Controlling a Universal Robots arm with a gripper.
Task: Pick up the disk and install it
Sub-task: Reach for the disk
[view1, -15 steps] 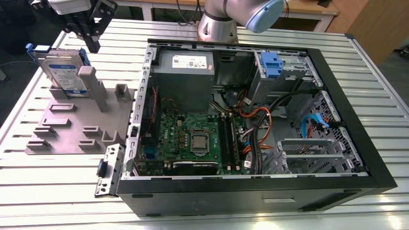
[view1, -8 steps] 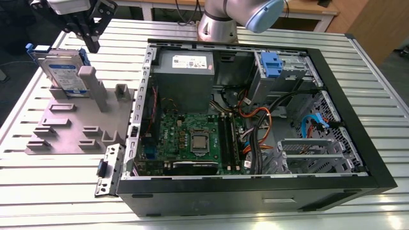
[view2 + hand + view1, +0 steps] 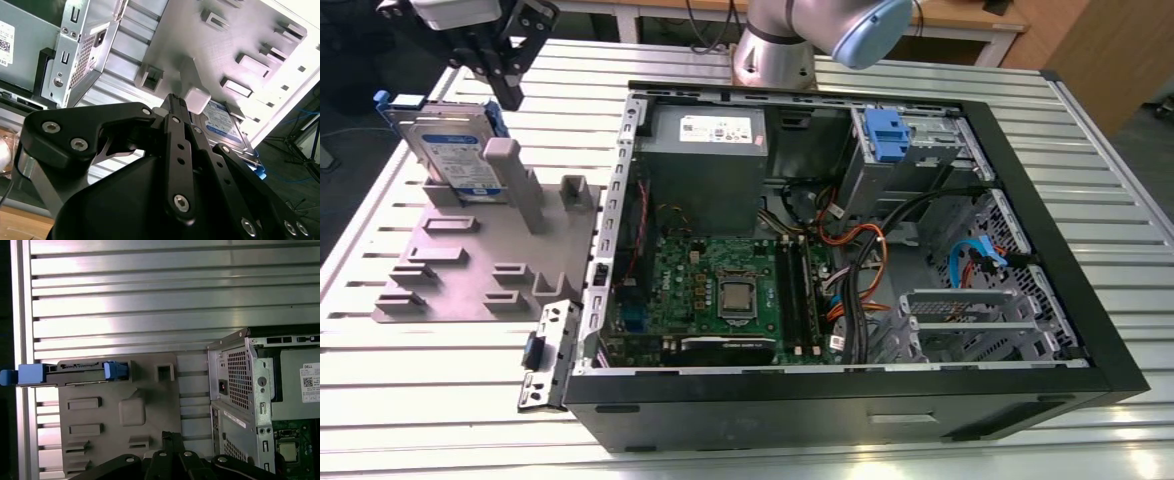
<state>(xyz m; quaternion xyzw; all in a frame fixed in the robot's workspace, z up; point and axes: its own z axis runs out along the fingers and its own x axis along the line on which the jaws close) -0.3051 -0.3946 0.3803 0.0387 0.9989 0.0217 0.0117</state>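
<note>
The disk [image 3: 454, 150] stands upright on its edge in a slot of a grey holder plate [image 3: 454, 270] at the exterior view's left. It is silver-grey with a white-and-blue label and a blue carrier frame. My gripper [image 3: 507, 95] hangs just above the disk's far upper corner, apart from it, its black fingers together and holding nothing. In the first wrist view the disk [image 3: 80, 371] appears edge-on with blue frame ends, and the gripper [image 3: 172, 436] sits over the holder [image 3: 120, 410]. The second wrist view has the gripper [image 3: 177, 100] close to the disk's label [image 3: 225, 122].
An open black computer case [image 3: 1067, 250] lies on the slatted metal table [image 3: 427, 400] beside the holder. Inside are a grey power supply box [image 3: 707, 135], a motherboard [image 3: 720, 290], cables and a drive bay with a blue latch [image 3: 887, 135]. The arm's base [image 3: 774, 50] stands behind the case.
</note>
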